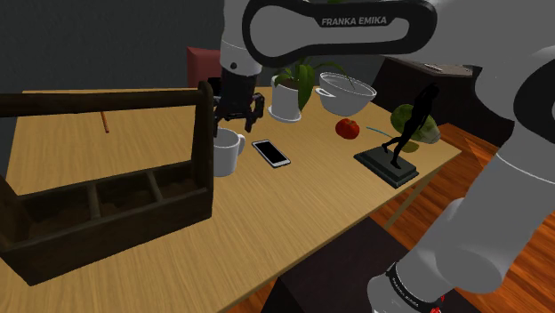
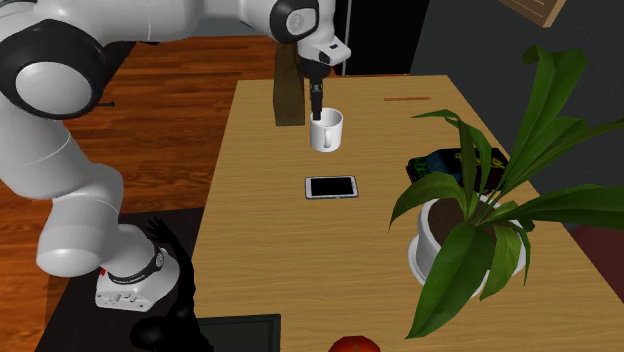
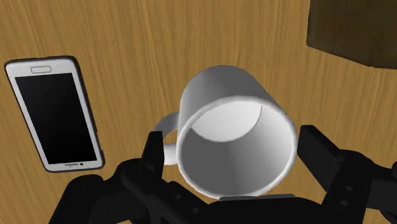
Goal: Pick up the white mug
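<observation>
Pre-grasp over the white mug (image 1: 227,153); nothing held yet.
Table (image 1: 293,222), dark toolbox (image 1: 107,204) at one end. Gripper (image 1: 237,118) open, fingers (image 3: 321,149) either side of the mug, which stands upright just beside the toolbox, phone (image 1: 270,152) near. Next, I judge: close squarely, lift straight.

Phone (image 2: 331,187), potted plant (image 2: 428,255), dark wooden caddy (image 1: 107,218), perhaps a tomato (image 1: 347,128).
</observation>
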